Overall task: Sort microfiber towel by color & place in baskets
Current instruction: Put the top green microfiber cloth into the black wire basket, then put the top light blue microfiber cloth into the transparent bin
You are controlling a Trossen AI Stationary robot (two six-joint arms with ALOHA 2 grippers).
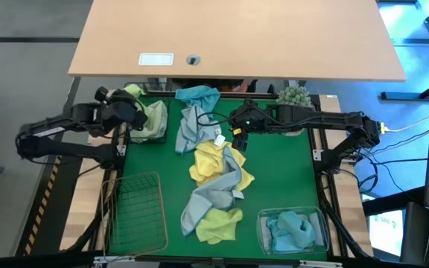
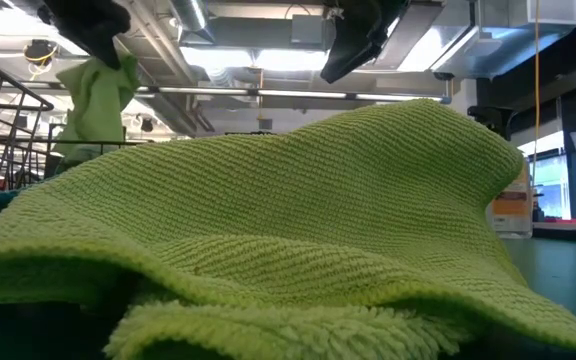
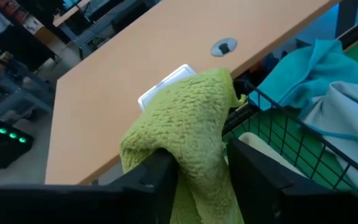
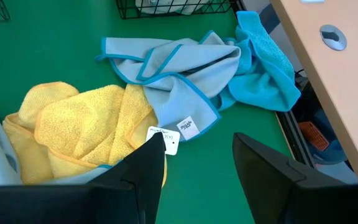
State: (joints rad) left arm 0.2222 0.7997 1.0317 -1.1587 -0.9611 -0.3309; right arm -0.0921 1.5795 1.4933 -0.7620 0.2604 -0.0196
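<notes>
My left gripper is opening around a lime-green towel and hovers over the black wire basket at the table's far left, where pale green cloth lies. My right gripper is open above the bare green mat, touching nothing, near a grey towel, a yellow towel and a teal towel. A tan wire basket stands near left. A clear tub near right holds teal towels. My left gripper has the lime-green towel between its two fingers at a bunched fold, several layers thick. In the low view the towel hangs slack below the fingers, lifted clear of the table. A hump of it bulges out past the fingertips.
A line of grey, yellow and lime towels runs down the mat's middle; one lime towel fills the low view. A small potted plant stands at the far right corner. A wooden desk lies beyond the far edge.
</notes>
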